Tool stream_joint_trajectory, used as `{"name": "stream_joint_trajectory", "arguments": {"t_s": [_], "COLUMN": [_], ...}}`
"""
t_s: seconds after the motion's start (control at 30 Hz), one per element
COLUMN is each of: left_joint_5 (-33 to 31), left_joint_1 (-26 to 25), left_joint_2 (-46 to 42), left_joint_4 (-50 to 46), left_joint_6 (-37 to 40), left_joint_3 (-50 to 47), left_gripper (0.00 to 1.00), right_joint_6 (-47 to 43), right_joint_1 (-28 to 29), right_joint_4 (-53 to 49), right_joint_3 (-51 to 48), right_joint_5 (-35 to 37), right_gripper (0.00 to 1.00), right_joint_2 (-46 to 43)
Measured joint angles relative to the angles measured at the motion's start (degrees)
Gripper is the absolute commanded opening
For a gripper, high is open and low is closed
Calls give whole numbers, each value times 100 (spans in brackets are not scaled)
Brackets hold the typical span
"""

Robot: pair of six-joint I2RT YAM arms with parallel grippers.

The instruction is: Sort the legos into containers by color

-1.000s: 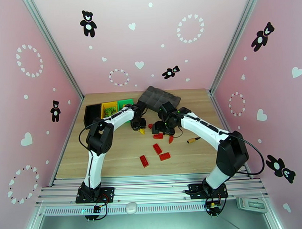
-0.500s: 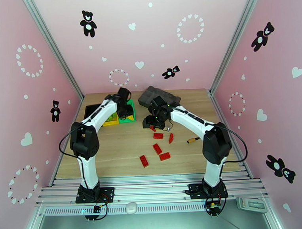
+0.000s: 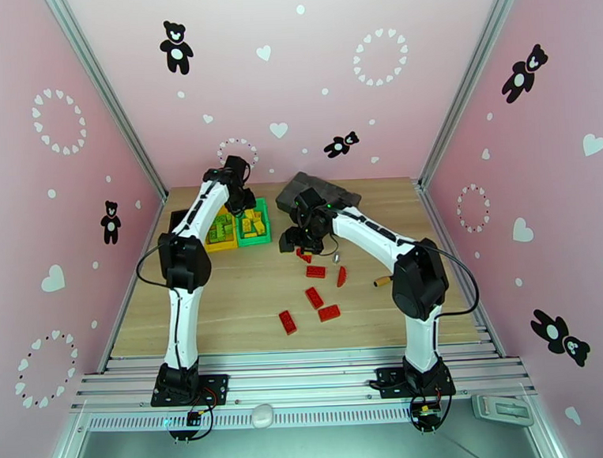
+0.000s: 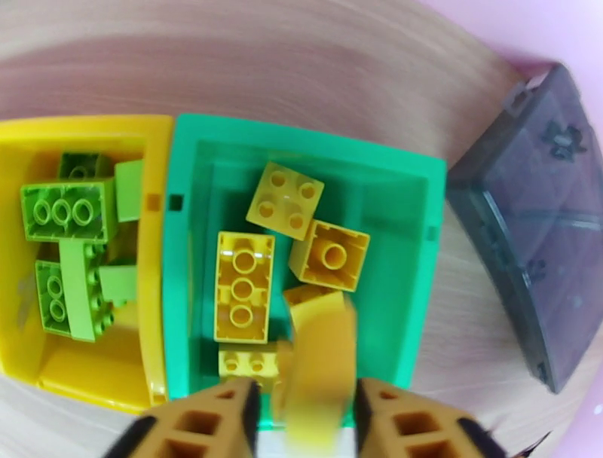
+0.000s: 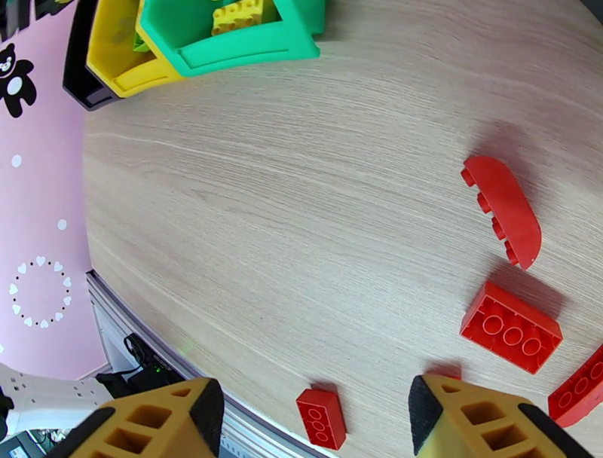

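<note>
- My left gripper point(image 4: 305, 393) hangs over the green bin point(image 4: 426, 248) with its jaws parted wider than the yellow brick point(image 4: 320, 354) between them
- That brick is smeared with blur and there is a gap beside it, so I have no grip on it
- Below it, more yellow bricks point(image 4: 243, 286) lie in the green bin, some flat and some tilted
- The yellow bin point(image 4: 154, 158) touches the green one on its left side and holds the lime green bricks point(image 4: 68, 212)
- The dark grey tray point(image 4: 528, 226) lies just beside the green bin on its right
- My right gripper point(image 5: 315, 403) is spread wide and holds nothing, hovering over the wooden table point(image 5: 264, 226)
- Under it the red bricks point(image 5: 512, 328) lie loose on the wood, with a curved red piece point(image 5: 503, 211) near them and a small red brick point(image 5: 320, 418) showing between my fingers
- The black bin point(image 5: 79, 87) ends the row beside the yellow one, and I cannot tell what is in it
- From above, the red ones lie scattered mid-table, apart from the bins, and an orange-handled tool point(image 3: 385, 280) lies to their right
</note>
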Motion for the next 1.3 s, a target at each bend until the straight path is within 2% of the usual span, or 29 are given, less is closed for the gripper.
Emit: {"name": "stream_joint_trajectory", "arguments": {"t_s": [0.1,0.27,0.57,0.83,1.03,1.3], "left_joint_5": [42,57,28,-9,-52,-46], "left_joint_1": [0,-11,-334,-1027,-1532,-2542], "left_joint_2": [13,-304,-2015,-3222,-3665,-4116], "left_joint_4": [-59,0,404,841,949,1126], "left_joint_6": [-11,-4,-146,-710,-1263,-1996], "left_joint_3": [-2,-457,-2590,-4710,-5668,-6666], "left_gripper": [69,73,80,81,80,79], "right_joint_6": [-24,-81,-125,-122,-103,48], "right_joint_1": [-11,-22,-26,15,170,470], "right_joint_4": [-66,-105,-105,-140,-216,-343], "right_joint_3": [50,61,-190,-1084,-1641,-2282], "right_joint_5": [7,11,197,636,1060,1672], "right_gripper": [69,70,73,75,74,74], "right_joint_2": [0,0,-83,-719,-1296,-1945]}}
